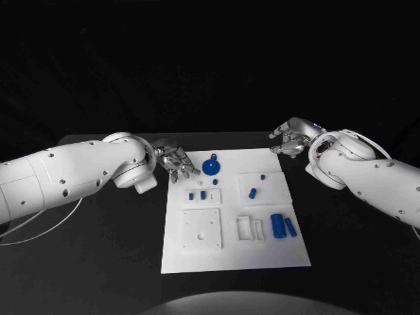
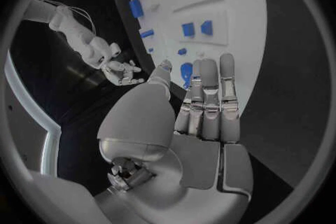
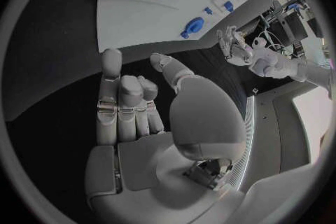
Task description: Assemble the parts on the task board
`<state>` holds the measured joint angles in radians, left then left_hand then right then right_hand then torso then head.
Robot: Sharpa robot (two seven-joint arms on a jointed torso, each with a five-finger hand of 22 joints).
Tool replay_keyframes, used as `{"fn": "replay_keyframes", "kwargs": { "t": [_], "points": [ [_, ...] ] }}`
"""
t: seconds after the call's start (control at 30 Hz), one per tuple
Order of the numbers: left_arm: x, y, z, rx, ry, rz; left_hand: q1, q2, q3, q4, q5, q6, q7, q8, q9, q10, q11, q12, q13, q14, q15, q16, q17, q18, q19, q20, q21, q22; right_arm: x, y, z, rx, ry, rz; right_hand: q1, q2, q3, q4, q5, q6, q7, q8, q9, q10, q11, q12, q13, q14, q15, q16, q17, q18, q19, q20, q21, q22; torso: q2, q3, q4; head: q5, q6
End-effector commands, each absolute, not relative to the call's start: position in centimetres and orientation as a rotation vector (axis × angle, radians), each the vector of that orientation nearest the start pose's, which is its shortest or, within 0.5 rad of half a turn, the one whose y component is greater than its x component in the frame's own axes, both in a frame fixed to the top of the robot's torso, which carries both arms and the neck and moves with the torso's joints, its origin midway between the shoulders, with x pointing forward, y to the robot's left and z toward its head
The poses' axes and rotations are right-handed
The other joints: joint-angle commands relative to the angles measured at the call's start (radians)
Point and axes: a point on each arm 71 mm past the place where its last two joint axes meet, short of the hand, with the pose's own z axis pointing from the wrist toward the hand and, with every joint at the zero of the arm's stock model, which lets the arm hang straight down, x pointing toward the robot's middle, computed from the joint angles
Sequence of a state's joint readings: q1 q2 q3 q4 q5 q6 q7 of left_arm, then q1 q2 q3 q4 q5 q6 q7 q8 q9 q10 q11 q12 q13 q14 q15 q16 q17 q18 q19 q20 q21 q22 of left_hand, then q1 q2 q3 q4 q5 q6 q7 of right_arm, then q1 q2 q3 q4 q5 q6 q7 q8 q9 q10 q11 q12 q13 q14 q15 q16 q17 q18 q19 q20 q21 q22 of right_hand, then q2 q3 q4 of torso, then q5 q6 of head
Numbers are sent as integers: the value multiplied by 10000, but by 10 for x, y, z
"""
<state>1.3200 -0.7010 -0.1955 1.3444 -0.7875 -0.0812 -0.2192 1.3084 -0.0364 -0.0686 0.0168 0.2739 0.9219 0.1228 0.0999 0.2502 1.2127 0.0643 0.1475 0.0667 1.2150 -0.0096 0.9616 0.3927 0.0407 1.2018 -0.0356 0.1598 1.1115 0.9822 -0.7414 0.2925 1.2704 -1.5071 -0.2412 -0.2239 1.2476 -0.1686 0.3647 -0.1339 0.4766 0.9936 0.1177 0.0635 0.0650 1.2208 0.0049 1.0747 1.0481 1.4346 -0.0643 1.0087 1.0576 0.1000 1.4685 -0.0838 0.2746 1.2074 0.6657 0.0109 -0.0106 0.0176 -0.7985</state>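
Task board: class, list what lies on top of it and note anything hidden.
On the task board lie a round blue part, small blue pieces, a blue peg and two blue cylinders. Neither hand covers them; the underside is hidden.

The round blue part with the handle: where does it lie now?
In the head view the round blue part lies at the task board's far edge, just right of the left hand.

1 task board (image 1: 267, 252), 2 hands, about 8 blue parts (image 1: 277, 225).
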Motion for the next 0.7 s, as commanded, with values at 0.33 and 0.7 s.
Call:
{"fn": "replay_keyframes", "kwargs": {
  "t": [0.33, 0.7],
  "points": [
    [516, 152, -201, 730, 17591, -8830, 1007, -178, 2018, -1896, 81, 1191, 51, -156, -1864, -601, 291, -857, -78, 184, 52, -546, -499, 470, -162, 62, 198, 1229, 531, -248, -206, 1885, 16640, 4861, -145, -33, 199, 44, 36, 140, -16, -15, -5, -747, -72, -1516, -1484, -315, -50, -923, -738, -3, 161, -56, -295, -213, 6, -2, -5, -17, 101],
    [514, 127, -218, 3743, 17302, -7932, 914, -401, 2514, -2217, 54, 1346, -239, -360, -1857, -971, 284, -849, -81, 427, -15, 247, -232, 660, 127, 60, 556, 2147, 533, -251, -203, 3031, 15922, 5865, 65, -160, 829, -70, -486, 209, 145, -23, -12, -1520, 344, -5257, -5596, -2630, 502, -3645, -3147, -248, -2087, 430, -2117, -1479, 13, -6, -4, -13, 146]
  ]
}}
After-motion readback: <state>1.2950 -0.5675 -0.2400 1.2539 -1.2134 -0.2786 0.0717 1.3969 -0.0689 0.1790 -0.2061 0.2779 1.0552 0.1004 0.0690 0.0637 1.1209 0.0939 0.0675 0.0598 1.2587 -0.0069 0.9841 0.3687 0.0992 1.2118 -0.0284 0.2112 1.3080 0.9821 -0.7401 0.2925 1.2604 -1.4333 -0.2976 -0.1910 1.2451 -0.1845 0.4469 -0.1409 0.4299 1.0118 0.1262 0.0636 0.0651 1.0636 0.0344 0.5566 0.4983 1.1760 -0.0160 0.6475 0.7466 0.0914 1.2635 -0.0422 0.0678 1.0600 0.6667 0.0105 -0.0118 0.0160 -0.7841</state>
